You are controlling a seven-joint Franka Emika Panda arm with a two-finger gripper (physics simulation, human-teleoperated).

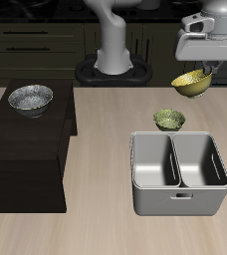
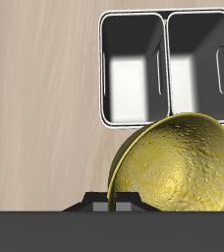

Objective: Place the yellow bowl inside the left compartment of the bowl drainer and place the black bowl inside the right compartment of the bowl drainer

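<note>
Above the wooden table (image 1: 96, 139), claw (image 1: 207, 68) clamped on tilted yellow bowl (image 1: 192, 84), bowl drainer (image 1: 180, 189) below.

The bowl drainer (image 1: 180, 174) sits on the desk (image 1: 101, 229) near its front edge, both wells empty. Just behind it rests a small bowl (image 1: 169, 120). The yellow bowl (image 1: 192, 83) hangs tilted in the air farther back. The black bowl (image 1: 31, 98) sits on a low cabinet (image 1: 26, 149) beside the drainer, well apart.
</note>
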